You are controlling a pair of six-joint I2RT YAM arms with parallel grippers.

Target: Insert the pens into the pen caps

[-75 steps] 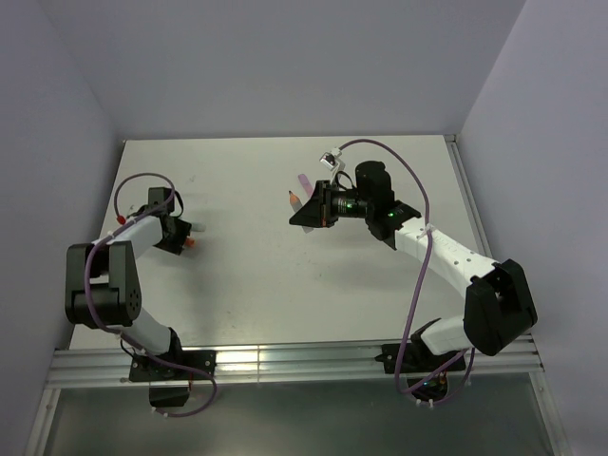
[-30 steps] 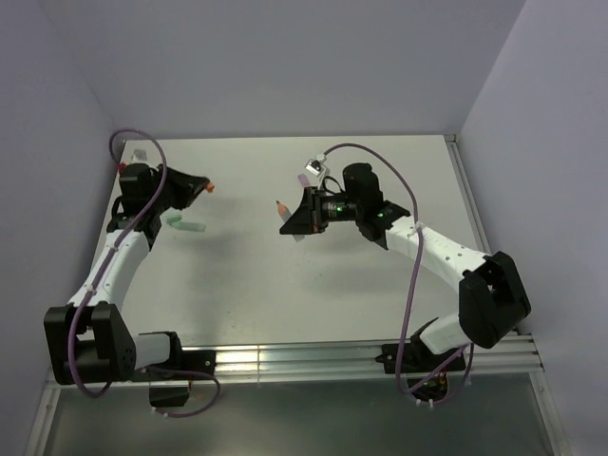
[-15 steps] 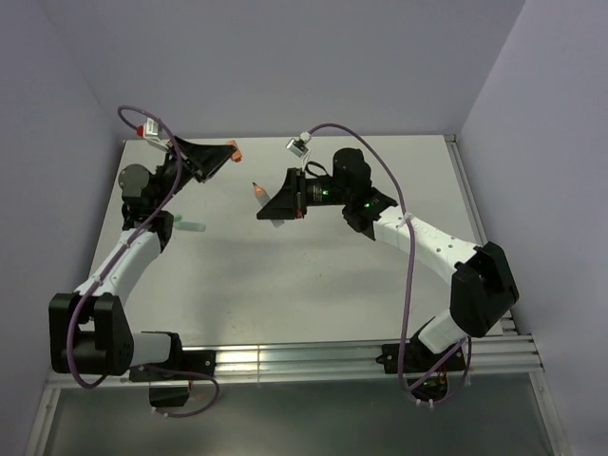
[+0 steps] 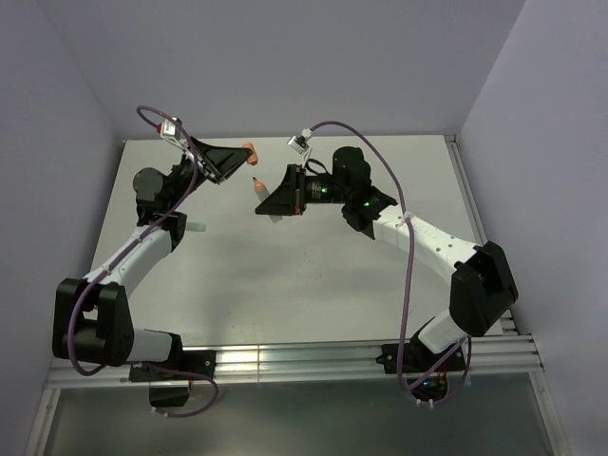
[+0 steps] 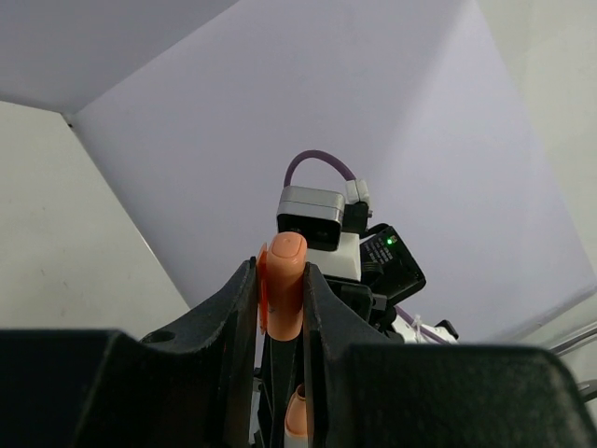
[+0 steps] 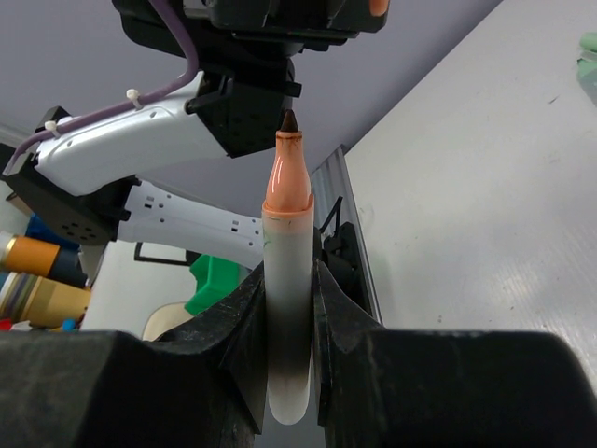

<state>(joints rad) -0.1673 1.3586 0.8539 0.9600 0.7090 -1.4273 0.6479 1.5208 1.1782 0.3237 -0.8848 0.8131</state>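
My left gripper [image 4: 242, 155] is raised above the table's far left and shut on the orange pen cap [image 4: 248, 151]. In the left wrist view the cap [image 5: 283, 299] stands upright between the fingers. My right gripper [image 4: 267, 198] is shut on the pale pen [image 4: 257, 185], its orange tip pointing at the cap, a short gap apart. In the right wrist view the pen [image 6: 287, 271] stands upright in the jaws, its dark tip just below the left gripper [image 6: 280, 23]. A mint-green pen [image 4: 193, 228] lies on the table under the left arm. The pink pen is hidden.
The white table [image 4: 313, 285] has a raised rail along its right edge [image 4: 472, 228] and metal rails at the near edge [image 4: 285, 361]. Lilac walls close in the back and sides. A mint-green piece [image 6: 590, 56] shows at the right wrist view's edge.
My left gripper has lifted the orange cap off the left of the table and carried it up and right, close to the pen tip. My right gripper has shifted left with the pen.
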